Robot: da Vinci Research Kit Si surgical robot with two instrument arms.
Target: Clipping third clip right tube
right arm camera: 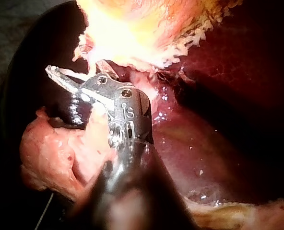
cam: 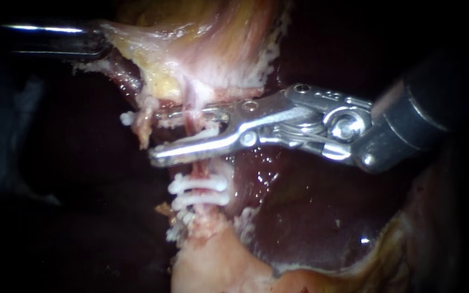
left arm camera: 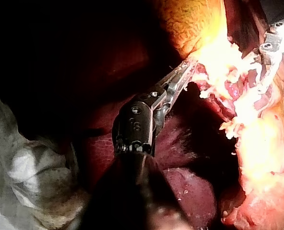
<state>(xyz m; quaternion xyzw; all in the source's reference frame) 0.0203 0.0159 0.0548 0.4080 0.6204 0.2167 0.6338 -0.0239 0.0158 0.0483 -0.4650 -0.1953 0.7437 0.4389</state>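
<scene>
A thin pink tube (cam: 192, 108) runs down from the yellowish gallbladder tissue (cam: 213, 49) to pale tissue below. Two white clips (cam: 199, 191) sit across it, one just under the other. My right instrument (cam: 156, 135) comes in from the right, its jaws open, one on each side of the tube above those clips. White clip material (cam: 211, 131) shows between the jaws. In its wrist view the right instrument (right arm camera: 67, 88) reaches under the bright tissue. My left instrument (cam: 107, 40) comes in from the upper left. In the left wrist view the left instrument (left arm camera: 187, 67) is shut on the gallbladder's edge.
Dark red liver (cam: 310, 206) lies behind and to the right of the tube. Pale fatty tissue (cam: 213, 266) fills the lower middle. In the left wrist view a grey cloth (left arm camera: 27, 172) lies beside the shaft, and the right instrument's jaw (left arm camera: 276, 43) shows beyond the tissue.
</scene>
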